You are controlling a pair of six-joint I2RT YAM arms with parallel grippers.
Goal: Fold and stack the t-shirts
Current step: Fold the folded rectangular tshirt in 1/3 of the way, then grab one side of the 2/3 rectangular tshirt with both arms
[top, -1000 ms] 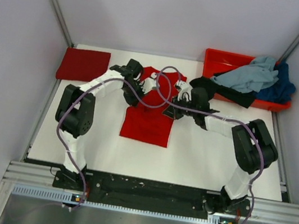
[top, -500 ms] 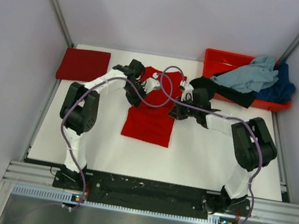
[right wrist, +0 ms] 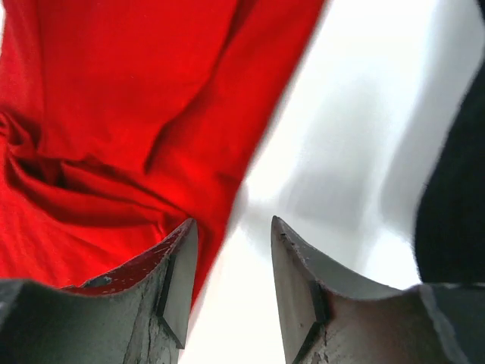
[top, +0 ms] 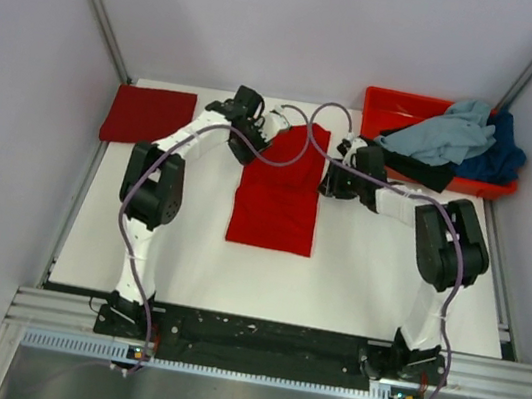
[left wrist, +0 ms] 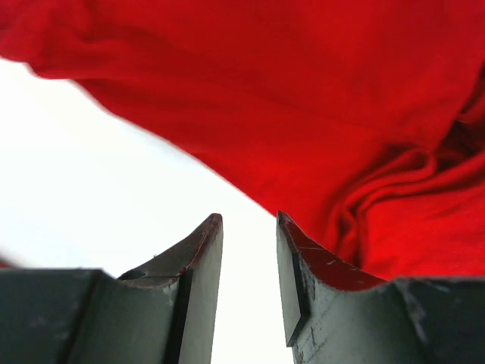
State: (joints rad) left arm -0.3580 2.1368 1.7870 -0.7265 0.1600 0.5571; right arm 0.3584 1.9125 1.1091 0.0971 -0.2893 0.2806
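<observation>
Two arms reach across the white worktop (top: 365, 276) to its far side. At the far right corner stands a red-orange tray (top: 393, 103) heaped with unfolded shirts: a grey-blue one (top: 444, 132) on top, a dark blue one (top: 504, 156) behind, and a black one (top: 412, 169) spilling over the rim onto the worktop.

In the middle lies the bright red t-shirt (top: 276, 201), narrowed to a long strip running from near to far. Its near end is flat, while the wrist views show its middle as rumpled. At the far left corner, well apart, rests the darker red t-shirt (top: 148, 115), folded into a neat rectangle.

The left end effector (left wrist: 248, 254) is at the strip's left edge, short of the far corner, with its jaws parted and nothing between them. The right end effector (right wrist: 231, 262) is beside the middle of the strip's right edge, likewise released and empty, with red cloth just beside its inner finger.

The step in hand looks like the crosswise fold of the bright red shirt. The next move probably calls for each end effector to pinch its far corner and carry it evenly toward the near hem.
</observation>
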